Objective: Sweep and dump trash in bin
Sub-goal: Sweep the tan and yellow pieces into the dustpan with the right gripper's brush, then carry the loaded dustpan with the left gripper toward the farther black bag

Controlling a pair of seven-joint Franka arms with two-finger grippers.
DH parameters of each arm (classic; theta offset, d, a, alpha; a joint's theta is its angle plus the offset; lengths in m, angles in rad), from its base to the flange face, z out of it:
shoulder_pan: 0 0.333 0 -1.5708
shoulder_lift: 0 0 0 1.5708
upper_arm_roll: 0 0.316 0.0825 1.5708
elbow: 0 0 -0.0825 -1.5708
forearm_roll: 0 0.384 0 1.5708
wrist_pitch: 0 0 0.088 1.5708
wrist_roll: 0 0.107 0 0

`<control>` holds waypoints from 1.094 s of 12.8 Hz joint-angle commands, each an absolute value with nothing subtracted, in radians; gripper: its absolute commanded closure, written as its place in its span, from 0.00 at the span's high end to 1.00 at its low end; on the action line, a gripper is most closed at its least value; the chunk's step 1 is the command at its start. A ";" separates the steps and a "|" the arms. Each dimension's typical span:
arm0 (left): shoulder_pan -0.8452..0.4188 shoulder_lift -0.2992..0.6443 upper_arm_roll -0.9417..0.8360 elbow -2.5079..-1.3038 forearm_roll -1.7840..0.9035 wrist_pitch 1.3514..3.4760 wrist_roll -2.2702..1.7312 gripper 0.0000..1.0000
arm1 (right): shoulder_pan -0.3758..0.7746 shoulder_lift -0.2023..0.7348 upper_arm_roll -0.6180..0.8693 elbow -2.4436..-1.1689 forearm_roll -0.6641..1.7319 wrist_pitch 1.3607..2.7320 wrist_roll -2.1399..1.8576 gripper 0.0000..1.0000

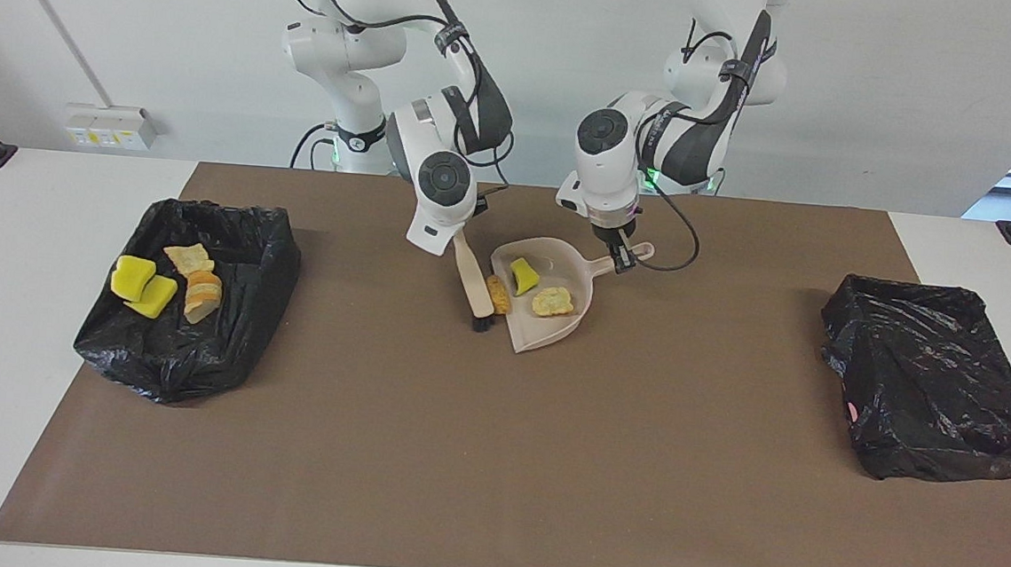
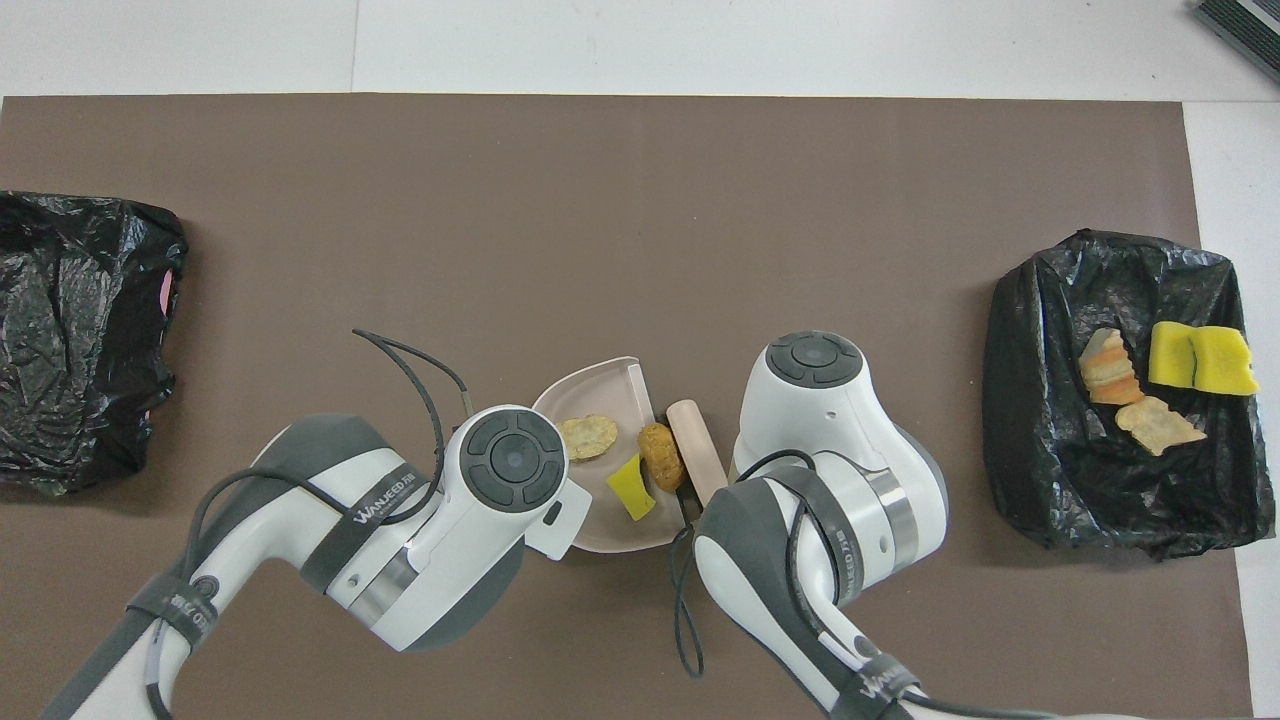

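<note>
Your right gripper slants down, clamped on the brush; your left gripper pinches the dustpan handle. The brown scrap lies at the pan's lip against the bristles, below both grips.

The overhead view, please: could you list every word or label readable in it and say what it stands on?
"WANJEED" on the strap around the left arm.
A similar strap label on the right arm: only partly in view, not fully readable.
Nothing else bears text.
</note>
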State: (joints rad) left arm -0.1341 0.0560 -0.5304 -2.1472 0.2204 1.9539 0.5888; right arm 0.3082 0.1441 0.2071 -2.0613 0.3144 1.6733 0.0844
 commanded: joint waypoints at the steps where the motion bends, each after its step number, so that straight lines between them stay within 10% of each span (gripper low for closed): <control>1: -0.114 0.034 -0.531 -2.169 0.213 1.956 0.587 0.00 | 0.342 0.097 0.209 -2.097 0.457 1.689 0.150 0.00; 14: -0.110 0.005 -0.367 -2.145 0.213 2.080 0.980 0.00 | 0.362 -0.147 0.209 -2.084 0.182 1.558 0.540 0.00</control>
State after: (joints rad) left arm -0.1002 0.0521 -0.4384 -2.1421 0.2211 2.0619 0.8970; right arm 0.3186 -0.0906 0.1986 -2.0239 0.1895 1.5393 0.4735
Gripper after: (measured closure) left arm 0.670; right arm 0.740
